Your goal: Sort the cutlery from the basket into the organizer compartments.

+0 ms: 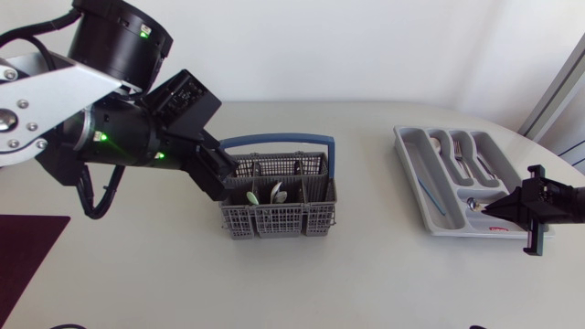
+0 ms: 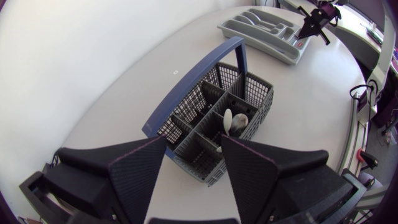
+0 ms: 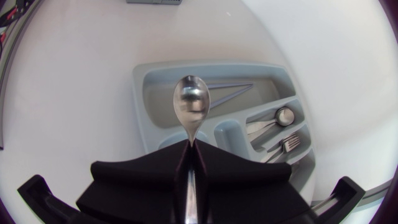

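Observation:
The grey cutlery basket [image 1: 274,206] with a blue handle [image 1: 274,142] stands mid-table and holds two or three spoons [image 1: 270,194], bowls up. My left gripper [image 1: 224,174] hovers at its left end, open; in the left wrist view the basket [image 2: 211,118] and its spoons [image 2: 235,121] lie just ahead of the spread fingers [image 2: 134,171]. The grey organizer [image 1: 413,174] sits at the right. My right gripper [image 1: 486,212] is over its near end, shut on a spoon [image 3: 191,102] that points at the organizer [image 3: 149,93].
The organizer's narrow compartments hold a spoon [image 3: 278,118] and a fork [image 3: 287,144]; thin long pieces [image 3: 230,92] lie in the long compartment. A dark red mat [image 1: 23,251] covers the table's left front corner. Bare tabletop separates basket and organizer.

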